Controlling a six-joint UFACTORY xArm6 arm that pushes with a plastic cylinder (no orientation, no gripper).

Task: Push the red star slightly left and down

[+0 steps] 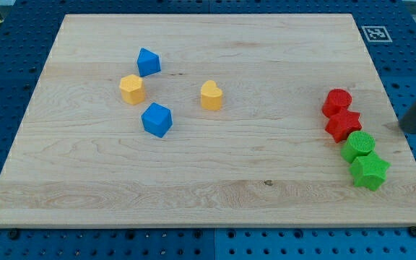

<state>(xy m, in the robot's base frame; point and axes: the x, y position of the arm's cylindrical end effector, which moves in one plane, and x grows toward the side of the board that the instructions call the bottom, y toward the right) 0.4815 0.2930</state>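
Note:
The red star lies near the view's right edge of the wooden board. A red round block touches it just above. A green round block touches it below right, with a green star under that. My rod comes in from the view's right edge; my tip rests on the board to the right of the red star, a clear gap away from it and level with it.
At the view's upper left stand a blue block, a yellow hexagon and a blue cube. A yellow heart stands near the middle. A marker tag lies at the top right.

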